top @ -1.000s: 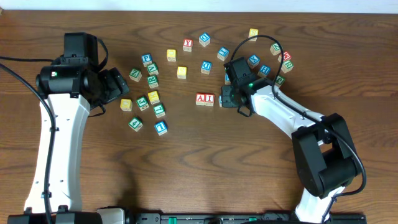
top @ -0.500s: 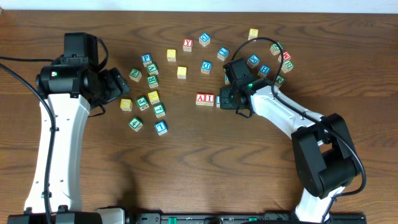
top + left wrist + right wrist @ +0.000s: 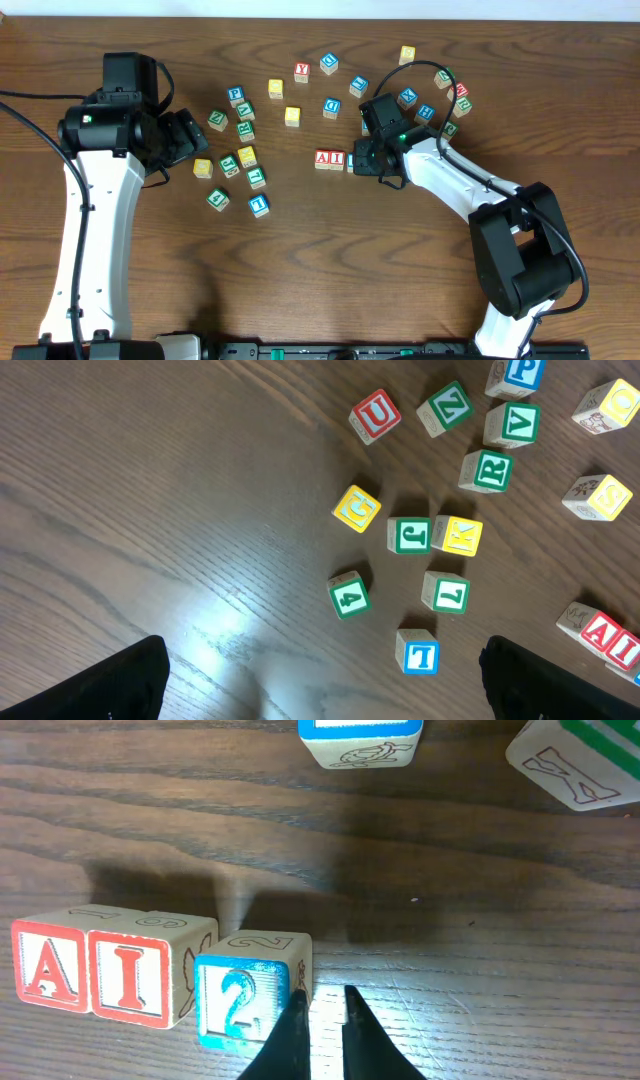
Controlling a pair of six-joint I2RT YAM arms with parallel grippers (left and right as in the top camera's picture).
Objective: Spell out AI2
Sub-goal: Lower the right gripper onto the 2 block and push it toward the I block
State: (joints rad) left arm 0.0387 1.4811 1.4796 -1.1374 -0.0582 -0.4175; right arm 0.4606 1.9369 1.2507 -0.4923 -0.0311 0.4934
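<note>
Right wrist view: the right gripper (image 3: 323, 1002) has its fingers drawn almost together, with only a thin slit between the tips and nothing in it. Just off the left fingertip (image 3: 296, 1010) sits the blue 2 block (image 3: 242, 998), its side apparently against that finger. On the far side of the 2 from the pincer, the red I block (image 3: 135, 972) sits just short of it, and the red A block (image 3: 50, 965) touches the I beyond that. The row reads A, I, 2 — with the 2 a touch nearer the camera than its neighbours, not quite flush. Ahead of the fingertips, well apart, lies a blue-edged block (image 3: 360, 738). Ahead and to the right is a green-edged block (image 3: 580, 760), turned at an angle.

Over to the left gripper (image 3: 322, 660) — spread wide, holding nothing, above the wooden table (image 3: 120, 510). Ahead of it, between the finger lines, lie a green 4 block (image 3: 349, 596), a green L block (image 3: 445, 592) and a blue-lettered block (image 3: 416, 652). A yellow block (image 3: 357, 508) sits further ahead.
</note>
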